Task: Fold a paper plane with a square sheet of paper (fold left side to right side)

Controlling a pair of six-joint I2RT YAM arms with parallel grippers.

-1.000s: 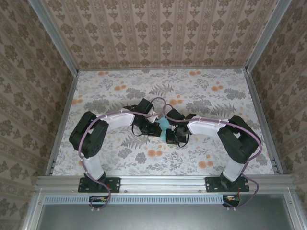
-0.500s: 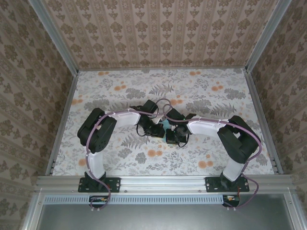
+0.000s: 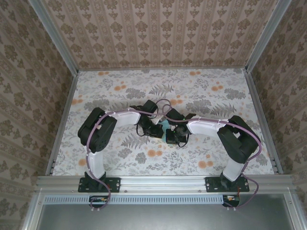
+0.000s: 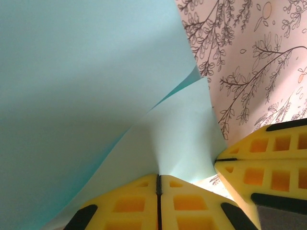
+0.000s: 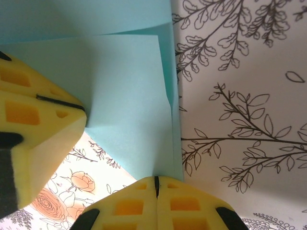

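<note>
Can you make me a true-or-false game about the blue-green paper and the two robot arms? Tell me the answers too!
1. The paper is plain light turquoise. True.
2. The left pincer is wide open. False: it is squeezed shut, pinching the paper.
3. The table cover has flowers and leaves on it. True.
4. The right pincer waits at the table's edge, away from the paper. False: it is shut on the paper, close beside the left pincer, mid-table.
5. The paper lies in one flat layer. False: it is folded over, so layers overlap, and part of it curves up.
</note>
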